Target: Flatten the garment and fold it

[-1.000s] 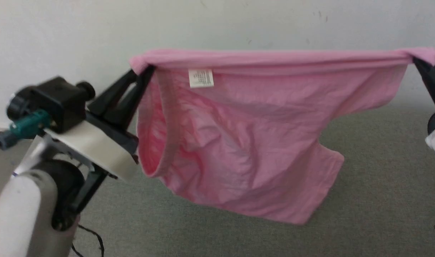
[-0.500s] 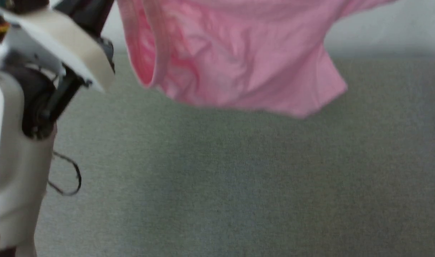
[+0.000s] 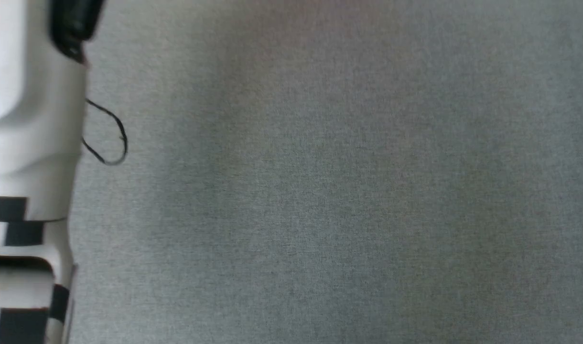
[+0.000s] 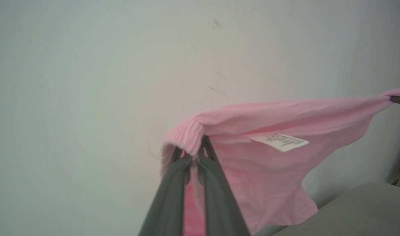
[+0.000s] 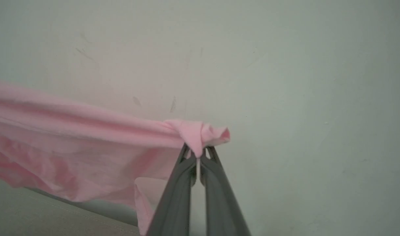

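A pale wall [image 4: 88,82] rises behind a grey surface [image 3: 320,191]. The shorts [image 4: 269,170] hang in the air before the wall, one side edge stretched between my grippers. My left gripper [image 4: 194,151] pinches one waistband end and my right gripper [image 5: 197,153] pinches a leg hem. A white label [image 4: 280,142] sits nearer my left gripper. A black cable [image 3: 110,138] loops beside my forearm [image 3: 28,119].

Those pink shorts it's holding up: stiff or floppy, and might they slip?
Probably floppy: the shorts sag and crease between the left gripper and right gripper. Likely light, since two narrow pinches hold them up. Slipping seems unlikely; they bunch thickly at both grips.
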### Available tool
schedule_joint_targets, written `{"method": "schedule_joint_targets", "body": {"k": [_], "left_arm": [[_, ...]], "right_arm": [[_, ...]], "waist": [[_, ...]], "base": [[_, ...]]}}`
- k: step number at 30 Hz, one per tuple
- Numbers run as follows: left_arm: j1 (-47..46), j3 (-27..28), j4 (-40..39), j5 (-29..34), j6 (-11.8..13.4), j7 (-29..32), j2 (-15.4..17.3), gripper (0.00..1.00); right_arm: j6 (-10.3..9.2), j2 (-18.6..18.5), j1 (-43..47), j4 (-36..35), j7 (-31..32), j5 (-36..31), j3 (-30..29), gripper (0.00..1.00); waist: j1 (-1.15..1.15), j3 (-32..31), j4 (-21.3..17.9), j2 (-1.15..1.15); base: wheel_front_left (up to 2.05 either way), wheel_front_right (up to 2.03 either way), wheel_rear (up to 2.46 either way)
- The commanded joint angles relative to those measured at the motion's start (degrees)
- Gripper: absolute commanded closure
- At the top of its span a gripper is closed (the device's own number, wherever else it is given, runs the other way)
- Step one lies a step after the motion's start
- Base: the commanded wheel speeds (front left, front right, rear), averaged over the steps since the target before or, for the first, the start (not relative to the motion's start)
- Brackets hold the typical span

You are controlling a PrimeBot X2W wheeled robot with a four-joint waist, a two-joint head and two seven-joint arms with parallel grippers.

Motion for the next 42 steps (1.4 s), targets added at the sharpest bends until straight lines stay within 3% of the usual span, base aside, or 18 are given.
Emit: {"method": "schedule_joint_targets", "body": {"k": [1, 9, 16, 21, 29, 36, 42], "left_arm": [[0.66, -0.71, 2.28, 0.36, -0.11, -1.61, -0.54, 1.0], [13.27, -9.33, 11.2, -1.36, -0.35, -6.1, -3.43, 1.0], [28.99, -17.99, 10.83, -6.48, -0.37, -7.47, -1.49, 1.0], [38.62, -20.25, 7.01, -8.88, -0.37, -8.23, 0.94, 1.0], [52.38, -22.46, -3.06, -10.65, 2.19, -6.72, 3.19, 1.0], [63.71, -25.02, -13.16, -12.22, 5.3, -3.58, 5.41, 1.0], [70.18, -27.22, -18.95, -13.7, 6.73, -0.76, 6.57, 1.0]], "right_arm": [[-0.13, 0.4, 1.1, 1.81, -1.29, -0.11, 0.65, 1.0], [-0.13, -0.68, 12.37, 8.68, -3.04, 3.88, 7.27, 1.0], [-0.13, -6.81, 26.12, 8.8, 4.52, 11.82, 13.86, 1.0], [-0.13, -11.79, 33.76, 5.73, 10.02, 16.36, 15.36, 1.0], [-0.13, -17.85, 46.95, -0.45, 18.73, 20.95, 12.71, 1.0], [-0.13, -21.37, 61.9, -8.52, 29.54, 22.57, 5.87, 1.0], [-0.13, -21.32, 71.54, -16.15, 36.9, 21.3, -1.69, 1.0]], "waist": [[-0.02, 2.33, -0.91, 0.0], [-0.02, -1.06, 0.94, 0.0], [-0.02, -8.13, 1.36, 0.0], [-0.02, -12.96, 1.14, 0.0], [-0.02, -19.83, 2.15, 0.0], [-0.02, -23.92, 3.05, 0.0], [-0.02, -24.96, 3.24, 0.0]], "base": [[0.0, 0.0, 0.0], [0.0, 0.0, 0.0], [0.0, 0.0, 0.0], [0.0, 0.0, 0.0], [0.0, 0.0, 0.0], [0.0, 0.0, 0.0], [0.0, 0.0, 0.0]]}}
